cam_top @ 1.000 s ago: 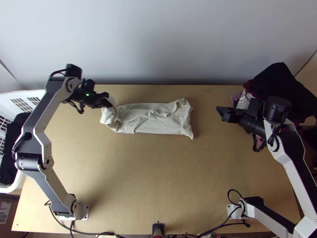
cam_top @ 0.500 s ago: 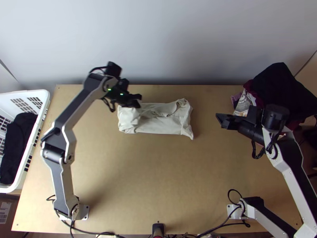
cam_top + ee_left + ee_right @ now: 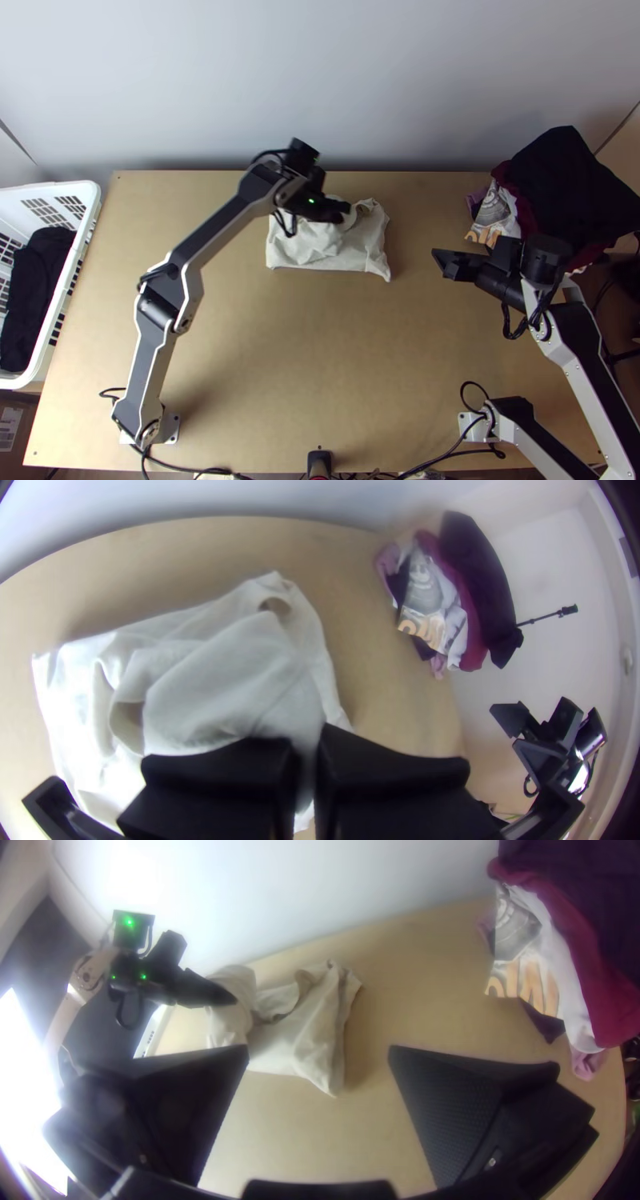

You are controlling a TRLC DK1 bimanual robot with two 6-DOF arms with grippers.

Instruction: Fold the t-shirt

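In the top view my left gripper (image 3: 342,210) is over the cream t-shirt (image 3: 352,254), near its upper right part. The left wrist view has my left gripper (image 3: 307,760) shut on a portion of the t-shirt (image 3: 220,673), the cloth pinched between both fingers. The shirt lies as a compact, wrinkled bundle with one end lifted and folded over the rest. My right gripper (image 3: 440,260) hangs to the right of the shirt; in the right wrist view that right gripper (image 3: 319,1050) stands wide open, nothing between its fingers.
A pile of dark, maroon and printed clothes (image 3: 560,176) lies at the table's far right corner. A white basket (image 3: 90,210) with dark cloth stands at the left edge. Bare tabletop (image 3: 320,360) stretches between the shirt and the arms' bases.
My left gripper has travelled right across the shirt, carrying the shirt's left end over the rest, so the shirt lies shorter. The right gripper has moved slightly toward the near edge.
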